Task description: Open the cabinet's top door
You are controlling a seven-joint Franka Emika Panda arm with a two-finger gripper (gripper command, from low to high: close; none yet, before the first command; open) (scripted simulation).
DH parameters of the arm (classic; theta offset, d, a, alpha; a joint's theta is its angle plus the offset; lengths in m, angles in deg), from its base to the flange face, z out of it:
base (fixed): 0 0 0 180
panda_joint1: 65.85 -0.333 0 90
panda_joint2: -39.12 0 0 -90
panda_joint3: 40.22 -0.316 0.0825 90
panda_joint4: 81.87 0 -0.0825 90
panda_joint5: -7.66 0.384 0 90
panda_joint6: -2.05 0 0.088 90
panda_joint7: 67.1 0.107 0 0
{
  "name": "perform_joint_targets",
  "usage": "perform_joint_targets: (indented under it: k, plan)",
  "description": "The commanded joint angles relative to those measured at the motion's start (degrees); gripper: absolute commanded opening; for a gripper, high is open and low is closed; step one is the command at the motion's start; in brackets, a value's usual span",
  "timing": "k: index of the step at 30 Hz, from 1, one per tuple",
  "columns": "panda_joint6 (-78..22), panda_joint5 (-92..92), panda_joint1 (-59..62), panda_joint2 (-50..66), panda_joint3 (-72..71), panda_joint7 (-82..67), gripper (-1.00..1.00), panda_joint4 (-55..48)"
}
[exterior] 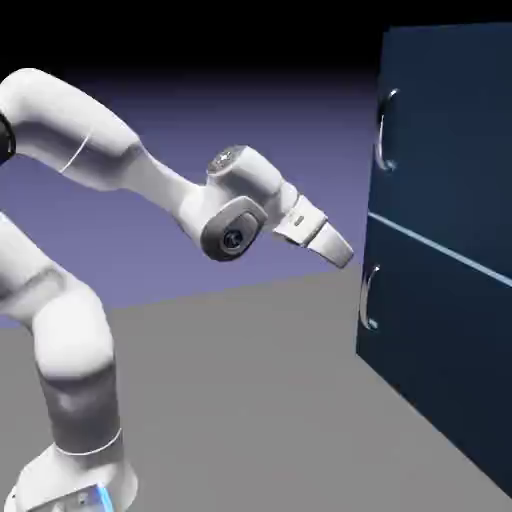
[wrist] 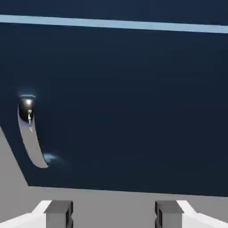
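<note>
The dark blue cabinet (exterior: pixel 440 250) stands at the right side of the grey floor (exterior: pixel 250 400), its front turned toward the arm. A thin pale seam (exterior: pixel 440 248) splits that front into two panels. The top door (exterior: pixel 450 110) lies flush and closed, with a curved silver handle (exterior: pixel 383 130) near its left edge. The lower panel (exterior: pixel 430 360) has its own silver handle (exterior: pixel 369 297).

The claw (exterior: pixel 340 250) hangs in the air, well apart from the cabinet, tilted down toward the lower panel. Its fingers (wrist: pixel 59 213) stand spread and released, with nothing between them. The hand view shows the lower panel and its handle below the seam.
</note>
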Motion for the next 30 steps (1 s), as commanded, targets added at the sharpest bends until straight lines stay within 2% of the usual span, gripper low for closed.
perform_joint_targets:
  k: [1, 30]
  plan:
    - [0.02, 2.5, 1.01, -0.12, -1.04, -1.89, 0.0, -0.76]
    - [0.7, 74.77, 30.34, -3.63, -31.17, -56.72, 0.0, -22.76]
